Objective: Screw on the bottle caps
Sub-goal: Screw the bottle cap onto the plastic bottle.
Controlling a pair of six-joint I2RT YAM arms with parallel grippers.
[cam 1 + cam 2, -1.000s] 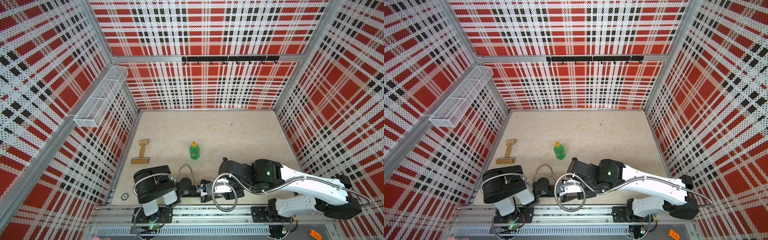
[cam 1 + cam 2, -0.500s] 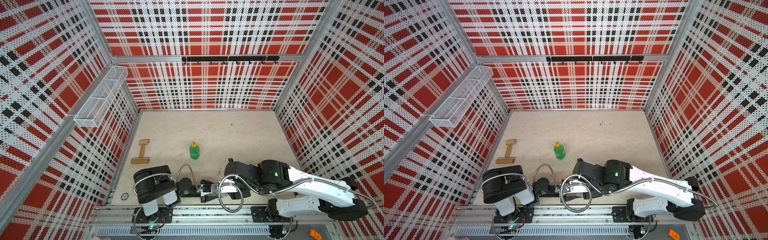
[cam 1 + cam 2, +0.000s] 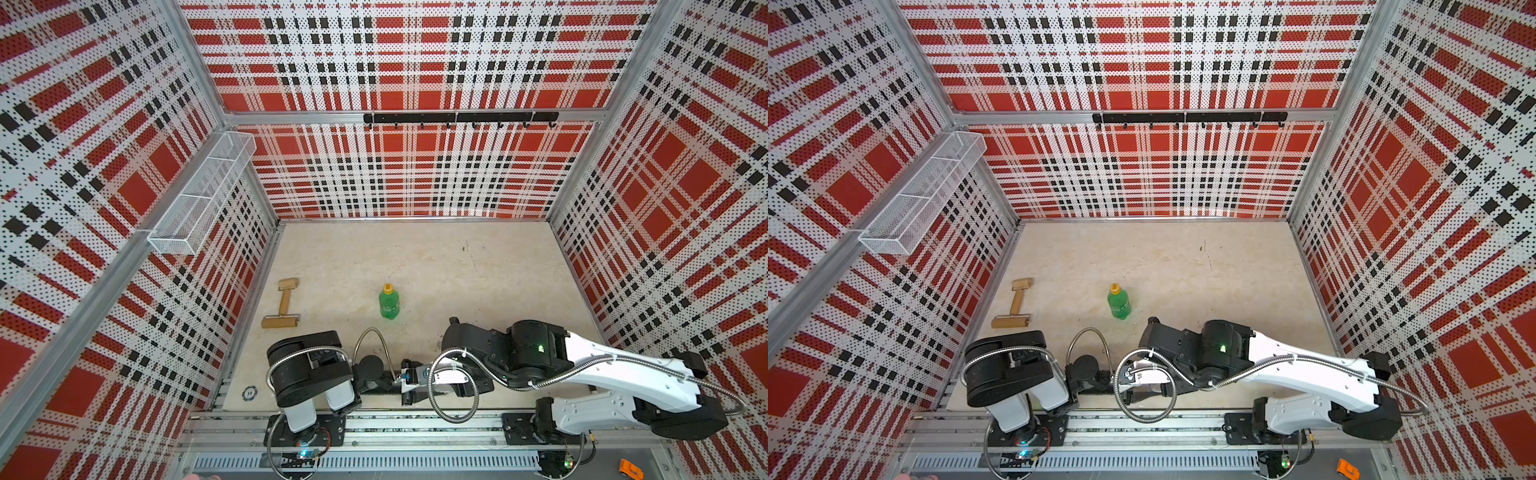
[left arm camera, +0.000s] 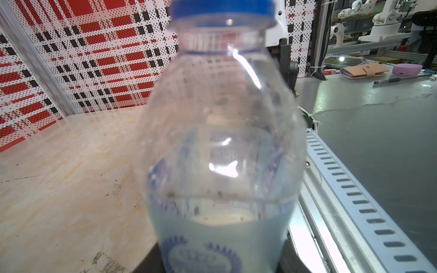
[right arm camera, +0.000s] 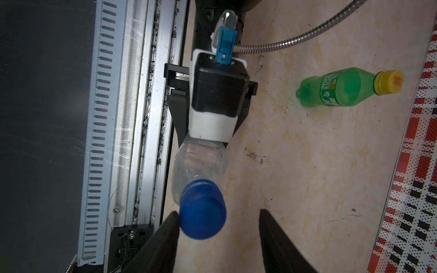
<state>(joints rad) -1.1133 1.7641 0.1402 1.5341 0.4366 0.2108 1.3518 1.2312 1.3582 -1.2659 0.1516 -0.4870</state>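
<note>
- At the front edge of the counter (image 3: 457, 266), just beside the aluminium rail (image 5: 132, 118), the left end effector (image 5: 208, 141) is closed on the body of the clear bottle (image 4: 220, 141). It holds the bottle upright; whether the base rests on the counter is hidden.
- The blue cap (image 5: 202, 210) sits on that bottle's neck. The right end effector (image 5: 218, 211) points down over it with its jaws spread wider than the cap. One finger touches the cap's side and the other stands apart, so it grips nothing.
- Over the last second the right arm (image 3: 602, 370) has swung out a little and part way back, with its jaw spread unchanged. The left hold has tightened slightly. I read this as a reset between twists; how tight the cap is cannot be told.
- The rail crowds the near side, while the far side is bare counter. The chip marked "10" (image 3: 249, 392) lies off at the near left corner.
- Further out, the green bottle (image 3: 389, 302) stands upright with the yellow cap (image 3: 387, 288) on it, well apart from both arms. It looks finished, though its tightness is unseen.
- The wooden roller (image 3: 282, 305) lies by the left wall (image 3: 232, 282). Beyond it is open counter up to the back wall (image 3: 415, 178).
</note>
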